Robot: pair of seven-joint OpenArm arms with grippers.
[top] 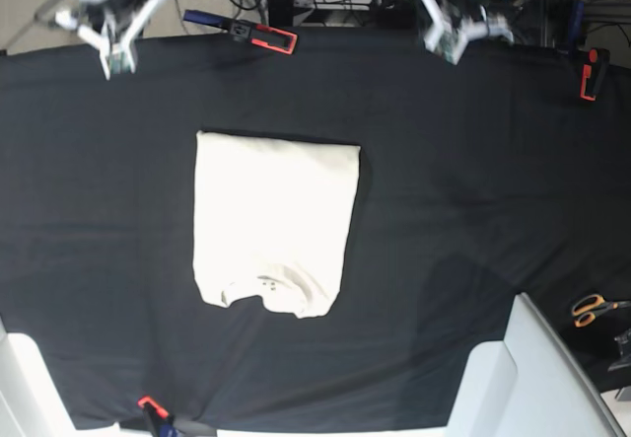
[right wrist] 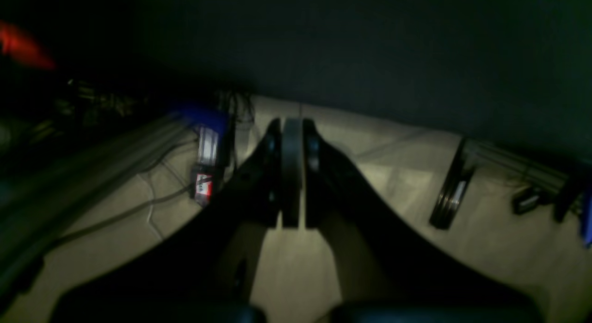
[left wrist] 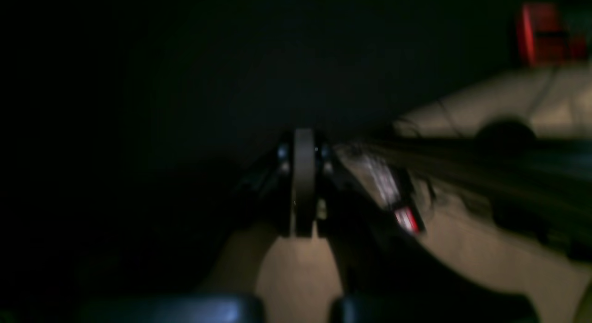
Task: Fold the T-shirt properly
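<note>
Nearby, clamps (top: 264, 35) and scissors (top: 592, 309) ring the T-shirt (top: 273, 222).

The base view looks straight down from high above on the whole cloth-covered bench (top: 473, 190). Each wrist view sits close behind its own tool, left tool (left wrist: 304, 184) and right tool (right wrist: 292, 172), looking along it past the bench's far edge to the pale floor (right wrist: 393, 175); both are dark and blurred.

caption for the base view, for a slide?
Folded cream T-shirt lies on the black table cloth; both arms are retracted at the far edge.
</note>
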